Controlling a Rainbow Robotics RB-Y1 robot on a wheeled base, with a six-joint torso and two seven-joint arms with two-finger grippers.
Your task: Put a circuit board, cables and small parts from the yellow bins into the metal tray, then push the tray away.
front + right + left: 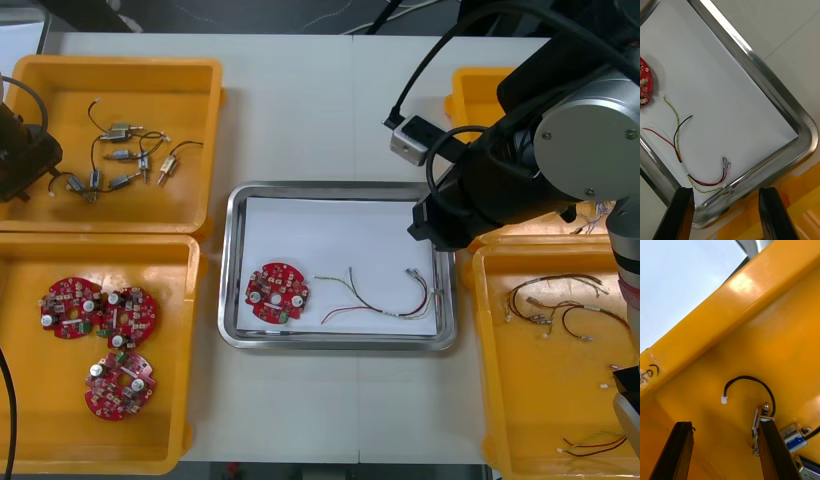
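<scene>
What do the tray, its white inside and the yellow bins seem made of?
Metal tray: polished steel or similar; its rim mirrors light. White inside: matte, flat, perhaps paper or a coating. Yellow bins: glossy moulded plastic, soft highlights on rounded walls. Right gripper open over the tray's corner; left gripper open in a bin.

Light table [330, 110] spans the centre of the frame, from near the top to the bottom edge. Thin seam [352, 100] runs vertically at upper centre. Dark floor [250, 15] lies along the top edge.
</scene>
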